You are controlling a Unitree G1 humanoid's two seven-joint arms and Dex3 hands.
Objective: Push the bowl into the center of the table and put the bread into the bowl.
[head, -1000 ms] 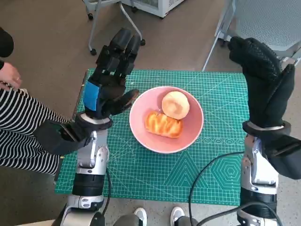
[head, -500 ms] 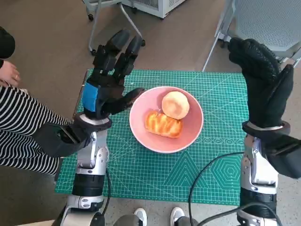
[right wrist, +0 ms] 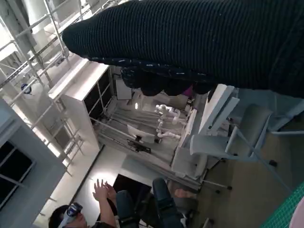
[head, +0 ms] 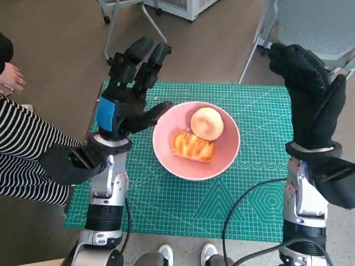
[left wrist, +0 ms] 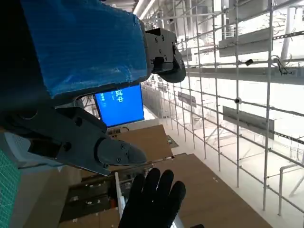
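A pink bowl (head: pixel 222 160) sits near the middle of the green cutting mat (head: pixel 183 205). Inside it lie a round bun (head: pixel 207 123) and a glazed twisted bread (head: pixel 192 146). My left hand (head: pixel 128 91) is raised beside the bowl's left rim, fingers spread and holding nothing; its thumb points toward the rim without clearly touching it. My right hand (head: pixel 312 97) is lifted over the mat's right edge, flat and spread, holding nothing. The left wrist view shows the blue-taped back of the left hand (left wrist: pixel 80 42) and the gloved right hand (left wrist: pixel 153 199) against brown panels. The right hand (right wrist: pixel 199 42) fills the right wrist view's top.
A person in a striped top (head: pixel 22 149) sits at the left, a hand (head: pixel 11 80) near the table. A grey chair (head: pixel 310 25) stands behind the right corner, a chair base (head: pixel 133 27) at the back left. Another person (right wrist: pixel 95 209) shows in the right wrist view.
My left hand has closed slightly. The person's hand at the left has shifted up. Bowl, breads and right hand have stayed put.
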